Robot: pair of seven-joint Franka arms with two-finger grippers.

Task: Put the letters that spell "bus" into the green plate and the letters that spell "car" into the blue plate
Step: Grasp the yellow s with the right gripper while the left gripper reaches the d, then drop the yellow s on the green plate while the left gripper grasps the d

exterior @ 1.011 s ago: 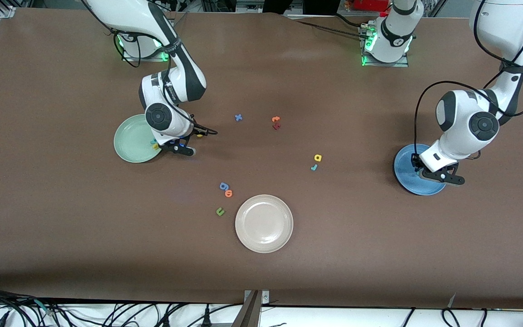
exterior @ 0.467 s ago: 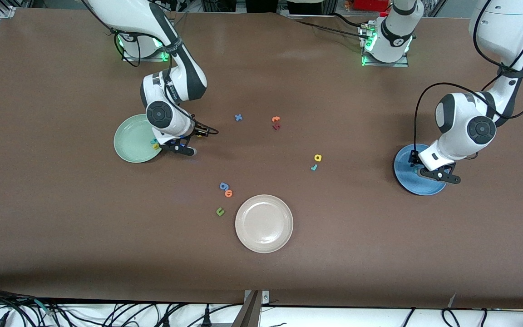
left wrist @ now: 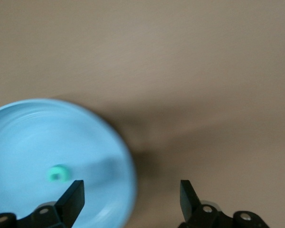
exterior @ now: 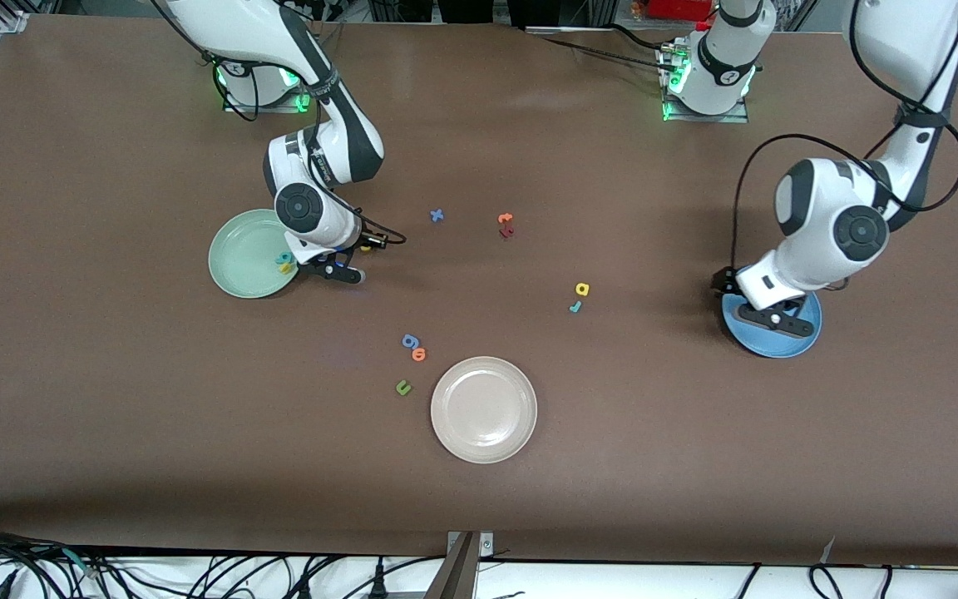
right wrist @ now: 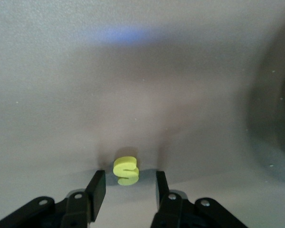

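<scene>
Clearly a robotics lab, not a home or shop. Judging by two white Franka arms (exterior: 321, 158) (exterior: 878, 166) bolted on metal base plates (exterior: 703, 106) lit with green status lights, along one edge of a broad brown-covered table (exterior: 113, 374). Aluminium framing (exterior: 5, 21) at a corner, bundles of black cables (exterior: 196, 574) strung along the edge nearest the front camera, more wiring trailing by the bases.

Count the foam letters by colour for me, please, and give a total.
Teal: 3 (teal b, teal r, teal c)
Yellow: 3 (yellow u, yellow s, yellow a)
Blue: 2 (blue x, blue g)
Orange: 2 (orange t, orange o)
Green: 1 (green u)
Dark red: 1 (dark red letter)
Total: 12
</scene>
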